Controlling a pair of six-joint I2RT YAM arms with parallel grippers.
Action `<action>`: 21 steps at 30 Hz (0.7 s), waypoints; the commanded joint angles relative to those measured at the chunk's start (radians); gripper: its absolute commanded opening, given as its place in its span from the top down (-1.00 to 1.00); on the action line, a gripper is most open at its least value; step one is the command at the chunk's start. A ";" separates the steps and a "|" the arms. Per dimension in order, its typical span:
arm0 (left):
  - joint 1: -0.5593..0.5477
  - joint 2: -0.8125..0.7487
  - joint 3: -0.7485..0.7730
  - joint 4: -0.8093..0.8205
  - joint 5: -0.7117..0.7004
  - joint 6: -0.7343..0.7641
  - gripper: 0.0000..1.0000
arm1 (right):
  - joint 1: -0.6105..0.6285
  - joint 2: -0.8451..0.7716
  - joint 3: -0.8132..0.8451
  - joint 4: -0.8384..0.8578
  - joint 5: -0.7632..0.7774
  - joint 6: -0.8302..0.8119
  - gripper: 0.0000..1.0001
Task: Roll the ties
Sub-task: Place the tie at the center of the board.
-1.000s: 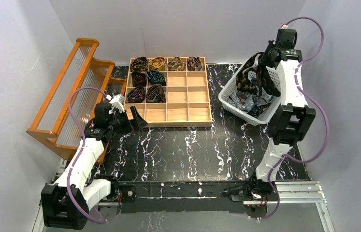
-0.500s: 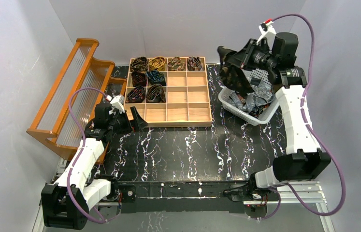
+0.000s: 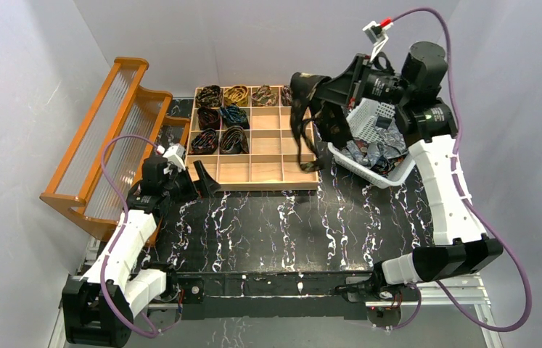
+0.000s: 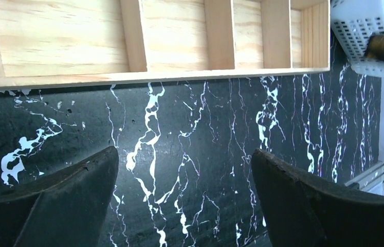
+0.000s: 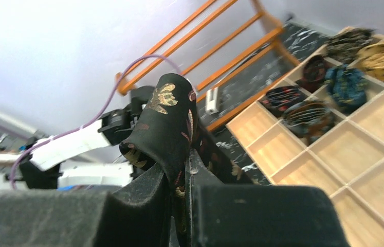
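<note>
Right arm raised, forearm stretched leftward above the white basket (image 3: 342, 151). The right gripper (image 3: 302, 80) is nearly closed, pinching a dark gold-patterned tie (image 3: 307, 161) that dangles over the right edge of the wooden tray (image 3: 282, 182). Left arm low and bent. The left gripper (image 3: 206, 180) is spread wide, holding nothing, just above the table (image 3: 289, 225) at the tray's near-left corner.

Dark gold-flowered tie (image 3: 299, 130) is held aloft, dangling over the wooden tray's (image 3: 268, 185) right edge. Coiled ties (image 3: 233, 114) are seated in its rear-left compartments. Loose ties (image 3: 378, 154) are heaped in the white basket (image 3: 347, 161).
</note>
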 commanded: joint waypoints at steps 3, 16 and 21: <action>0.006 -0.084 -0.080 0.059 -0.043 -0.122 -0.97 | 0.192 -0.014 -0.084 0.094 -0.028 0.074 0.92; 0.006 -0.169 -0.114 0.070 0.042 -0.210 -0.97 | 0.242 -0.068 -0.587 -0.342 0.773 -0.072 0.97; -0.003 -0.177 -0.165 0.099 0.095 -0.244 -0.97 | 0.233 -0.267 -0.850 -0.284 0.799 -0.101 0.77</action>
